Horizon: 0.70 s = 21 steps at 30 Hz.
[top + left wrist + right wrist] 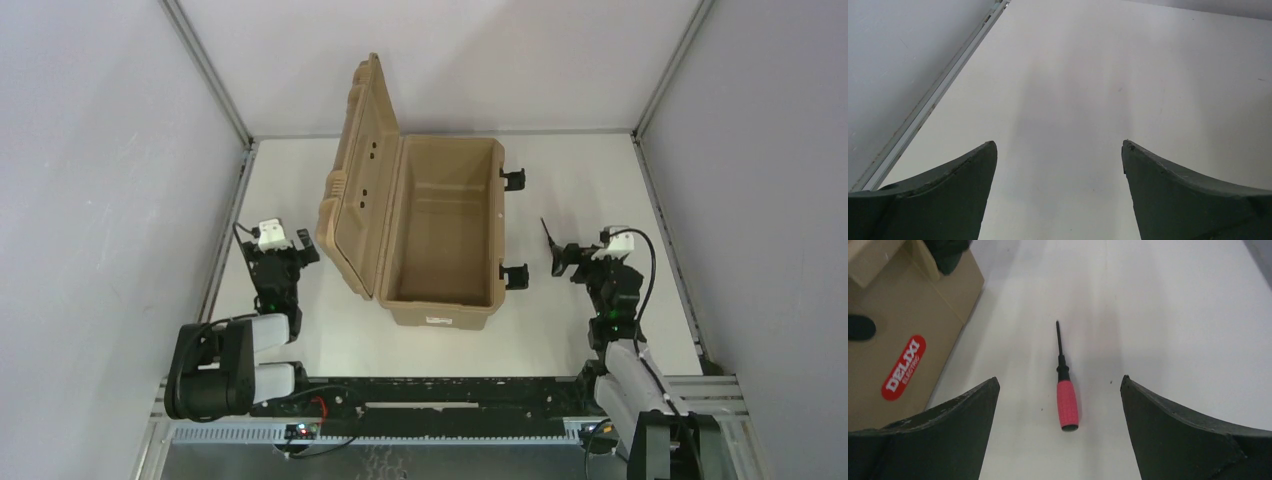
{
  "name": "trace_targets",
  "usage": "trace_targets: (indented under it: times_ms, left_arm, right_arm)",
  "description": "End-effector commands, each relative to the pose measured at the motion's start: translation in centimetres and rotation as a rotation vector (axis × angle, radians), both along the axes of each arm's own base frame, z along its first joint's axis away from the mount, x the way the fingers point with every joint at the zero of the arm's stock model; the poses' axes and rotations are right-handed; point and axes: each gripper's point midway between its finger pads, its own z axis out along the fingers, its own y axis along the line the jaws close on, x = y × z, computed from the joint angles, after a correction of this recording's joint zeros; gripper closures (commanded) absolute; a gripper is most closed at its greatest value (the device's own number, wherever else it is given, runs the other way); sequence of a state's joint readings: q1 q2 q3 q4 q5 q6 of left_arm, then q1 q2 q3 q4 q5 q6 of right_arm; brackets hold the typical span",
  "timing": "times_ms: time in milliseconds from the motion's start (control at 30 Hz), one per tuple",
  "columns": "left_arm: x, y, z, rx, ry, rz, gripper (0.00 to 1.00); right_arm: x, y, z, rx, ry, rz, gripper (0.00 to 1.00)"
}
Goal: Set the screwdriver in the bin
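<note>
white table [580, 180], grey enclosure walls [100, 150], aluminium frame posts [205, 70] at corners, black mounting rail [440, 392] along near edge.

The right fingers [948, 435] are dark grey-green. Between them, the screwdriver [1063, 374] has a bright pinkish-red handle with a fine grid texture, and a black collar and shaft. Beyond the left-hand finger, the bin [923, 300] is plain tan. It carries a red oval sticker [904, 367] with white lettering and a black latch [860, 327]. Seen from above, its lid [360, 200] is the same tan, ribbed at the edges. The table [1173, 315] is white, greyer where shadow falls. The left fingers [948, 195] are the same dark grey-green, with a silver rail [933, 95] beyond the left-hand one.
</note>
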<state>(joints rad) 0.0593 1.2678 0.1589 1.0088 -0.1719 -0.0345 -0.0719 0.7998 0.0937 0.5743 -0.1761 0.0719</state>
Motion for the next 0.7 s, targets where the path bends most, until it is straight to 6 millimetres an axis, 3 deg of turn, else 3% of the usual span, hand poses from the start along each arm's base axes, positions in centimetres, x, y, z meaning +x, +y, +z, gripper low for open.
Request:
trace_targets:
  times_ms: [0,100,200,333,500,667]
  left_arm:
    - [1.1,0.0,3.0,0.021,-0.097,-0.006,0.0]
    - [1.1,0.0,3.0,0.021,-0.097,-0.008,0.0]
    - [1.2,0.0,3.0,0.021,-0.097,-0.007,0.0]
    - [1.1,0.0,2.9,0.021,-0.095,-0.007,0.0]
    - [1.1,0.0,3.0,0.021,-0.097,-0.007,0.0]
    - [1.1,0.0,3.0,0.02,-0.098,-0.008,0.0]
  right_arm:
    - [1.9,-1.7,5.8,-0.023,-0.075,-0.086,0.0]
    - [2.8,-2.7,9.1,0.022,-0.047,-0.15,0.0]
    - [4.0,-1.8,12.7,0.024,0.002,-0.098,0.0]
    - [5.5,0.0,13.8,0.023,0.179,0.028,0.0]
    - [6.5,-1.6,10.3,0.055,0.559,-0.086,0.03]
    - [5.3,-2.6,3.5,-0.089,0.905,-0.151,0.05]
